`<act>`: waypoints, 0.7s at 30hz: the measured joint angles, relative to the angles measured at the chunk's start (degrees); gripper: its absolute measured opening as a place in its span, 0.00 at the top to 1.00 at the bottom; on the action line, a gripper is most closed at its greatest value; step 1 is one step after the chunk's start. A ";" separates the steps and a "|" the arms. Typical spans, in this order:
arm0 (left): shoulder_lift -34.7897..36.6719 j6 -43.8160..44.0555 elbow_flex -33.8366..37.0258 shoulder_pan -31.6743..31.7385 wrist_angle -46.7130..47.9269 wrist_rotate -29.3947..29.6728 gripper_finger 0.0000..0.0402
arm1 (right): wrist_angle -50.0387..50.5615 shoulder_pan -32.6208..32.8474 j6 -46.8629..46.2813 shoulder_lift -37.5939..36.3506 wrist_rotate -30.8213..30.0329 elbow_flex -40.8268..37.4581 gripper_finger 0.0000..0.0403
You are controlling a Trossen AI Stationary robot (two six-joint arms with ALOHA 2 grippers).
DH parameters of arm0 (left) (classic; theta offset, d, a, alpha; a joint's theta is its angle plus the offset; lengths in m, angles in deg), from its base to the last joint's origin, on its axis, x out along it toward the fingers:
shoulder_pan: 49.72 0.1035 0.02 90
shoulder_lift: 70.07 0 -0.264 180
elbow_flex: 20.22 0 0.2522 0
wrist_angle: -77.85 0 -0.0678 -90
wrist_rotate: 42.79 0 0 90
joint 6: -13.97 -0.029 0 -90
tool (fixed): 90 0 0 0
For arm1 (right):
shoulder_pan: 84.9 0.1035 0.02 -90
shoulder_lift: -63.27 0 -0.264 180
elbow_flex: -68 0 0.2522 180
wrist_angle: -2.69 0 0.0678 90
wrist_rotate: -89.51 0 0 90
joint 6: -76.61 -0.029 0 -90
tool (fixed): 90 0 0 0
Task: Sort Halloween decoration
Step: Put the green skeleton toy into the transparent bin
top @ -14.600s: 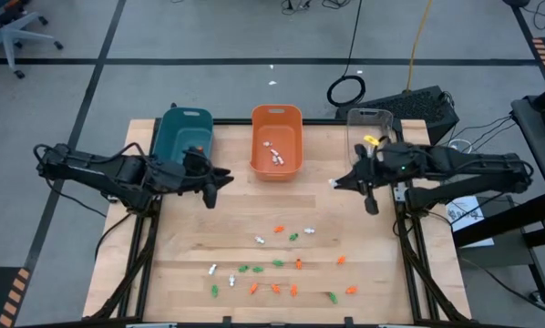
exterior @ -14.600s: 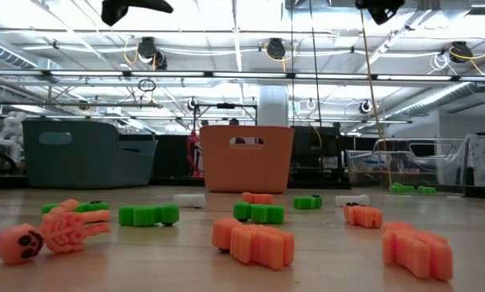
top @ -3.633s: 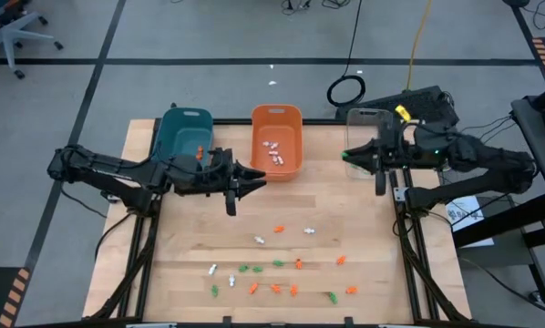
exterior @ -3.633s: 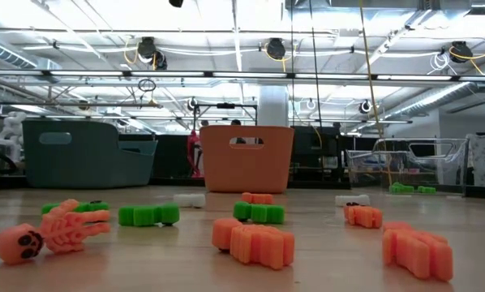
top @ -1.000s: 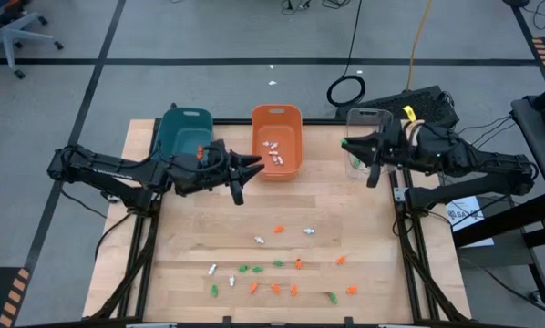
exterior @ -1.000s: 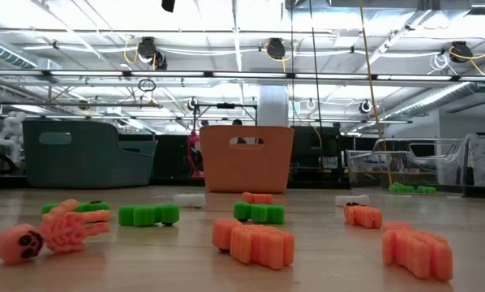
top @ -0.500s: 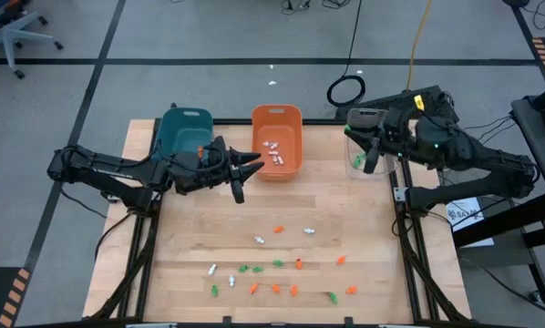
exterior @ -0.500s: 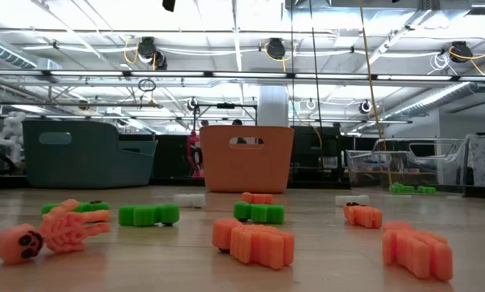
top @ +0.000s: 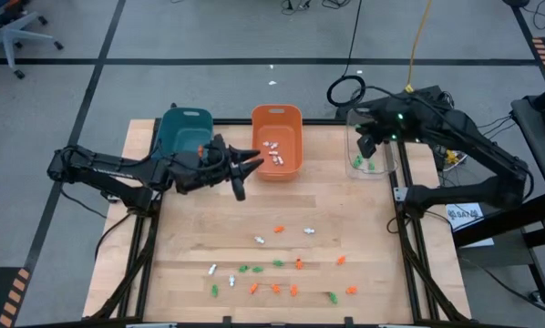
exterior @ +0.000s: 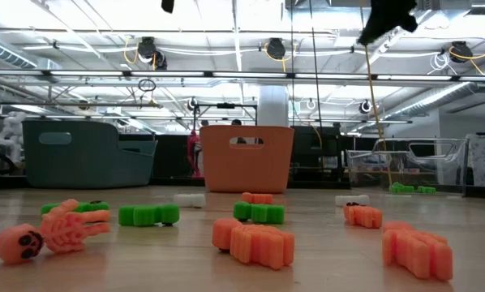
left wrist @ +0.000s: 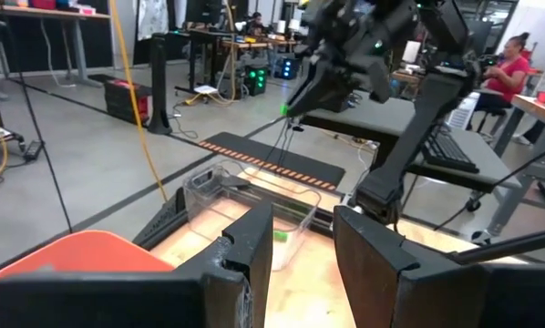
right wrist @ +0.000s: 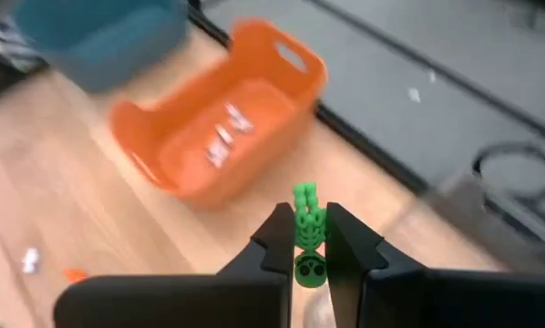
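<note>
Several tiny orange, green and white Halloween trinkets (top: 282,264) lie on the near half of the wooden table (top: 190,237). My right gripper (top: 364,143) hangs over the clear bin (top: 371,137), shut on a green skeleton trinket (right wrist: 307,228). It also shows at the top of the low view (exterior: 387,20). A few green trinkets (top: 360,164) lie in the clear bin. My left gripper (top: 250,162) hovers by the orange bin's (top: 277,137) near left corner. It is open, with nothing between its fingers (left wrist: 254,264). My right gripper pinches the green skeleton between its two fingers (right wrist: 277,241), at its middle (right wrist: 307,239) just above the skull. The skull (right wrist: 309,267) sits back between the fingers and the body end sticks out past them. The fingers slant down from the table's right. The trinket is lifted clear.
The teal bin (top: 183,132) stands at the far left, next to the orange bin, which holds white trinkets (top: 274,153). Bare wood lies between the bins and the trinket cluster. A person (left wrist: 514,68) sits in the room beyond the table.
My right arm has swung toward the table's far edge and its gripper has tipped downward, carrying the green trinket above the clear bin. It has come lower in the top of the low view. My left gripper has risen and moved over to the orange bin.
</note>
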 joint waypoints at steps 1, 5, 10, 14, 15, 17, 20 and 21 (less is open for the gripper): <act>0.00 0.02 0.01 0.22 0.01 0.01 0.71 | 1.26 -1.75 0.58 0.51 0.86 -0.02 0.96; 0.00 0.16 0.01 0.93 0.15 0.08 0.71 | 5.36 -8.33 3.91 3.39 3.85 -0.02 0.96; 0.00 0.16 0.01 1.24 0.22 0.19 0.71 | 5.07 -13.86 9.85 6.85 7.11 -2.32 0.96; 0.00 0.20 0.01 1.21 0.37 0.19 0.71 | 4.34 -17.27 10.18 9.33 7.42 -6.91 0.96; 0.00 0.20 0.01 1.20 0.35 0.19 0.71 | 3.24 -18.03 9.52 9.70 7.42 -8.59 0.96; 0.00 0.25 0.01 1.17 0.33 0.19 0.71 | 1.03 -19.39 8.19 10.09 7.42 -12.06 0.95; 0.00 0.43 0.01 1.17 0.33 0.19 0.71 | -3.32 -21.14 5.82 10.25 7.42 -18.00 0.94; 0.00 0.87 0.01 1.17 0.33 0.19 0.71 | -4.85 -21.62 5.18 10.25 7.42 -19.92 0.94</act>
